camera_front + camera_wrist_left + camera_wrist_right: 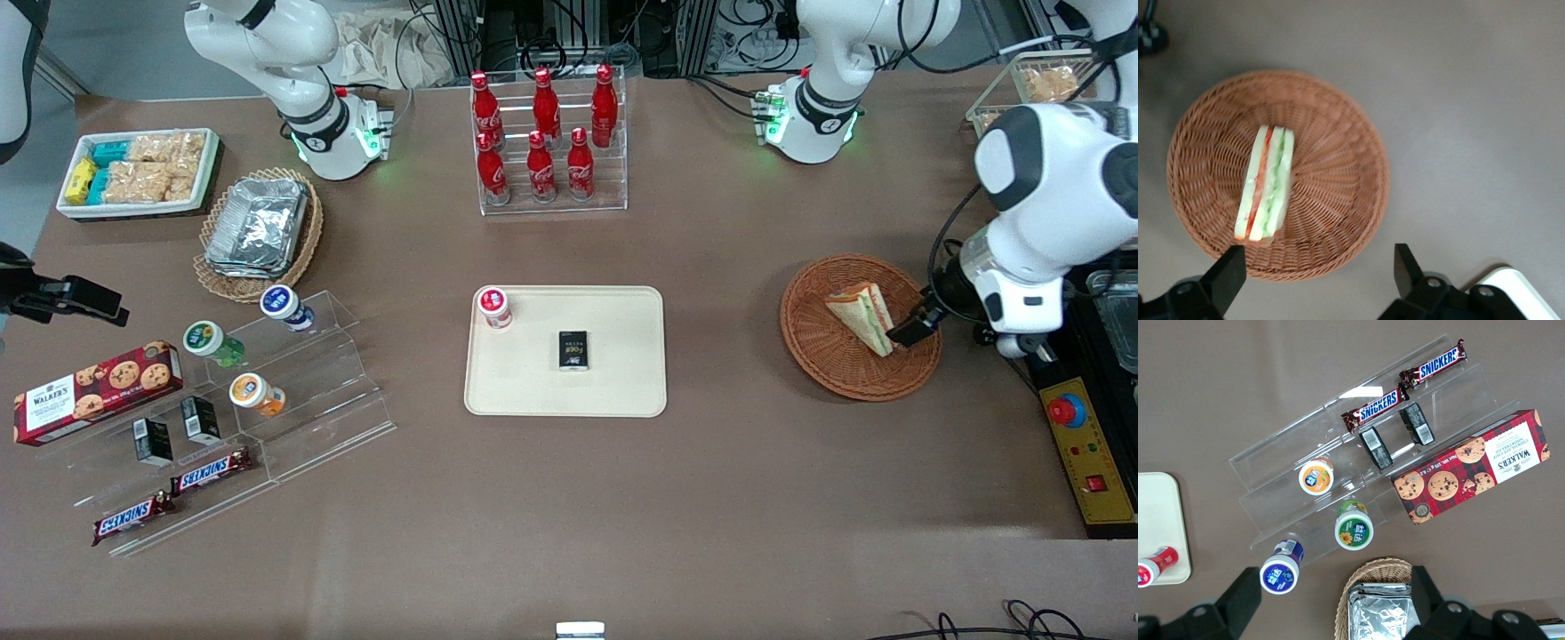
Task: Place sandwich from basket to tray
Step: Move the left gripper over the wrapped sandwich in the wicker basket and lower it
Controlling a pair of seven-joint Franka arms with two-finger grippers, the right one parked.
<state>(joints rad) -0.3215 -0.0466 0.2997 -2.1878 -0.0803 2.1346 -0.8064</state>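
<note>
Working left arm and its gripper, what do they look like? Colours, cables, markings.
The left arm has glossy white rounded shells with dark grey joint caps; a black cable loops beside its wrist. Its base glows green. The gripper over the basket has two black, wedge-tipped fingers, apart, on black mounts with silver screws.

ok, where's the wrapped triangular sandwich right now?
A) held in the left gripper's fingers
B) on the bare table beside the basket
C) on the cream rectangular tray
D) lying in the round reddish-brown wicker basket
D: the wrapped triangular sandwich lies in the round reddish-brown wicker basket, and the left gripper hovers over the basket rim with its fingers open and empty; the cream rectangular tray holds only a red-capped bottle and a small black box.
</note>
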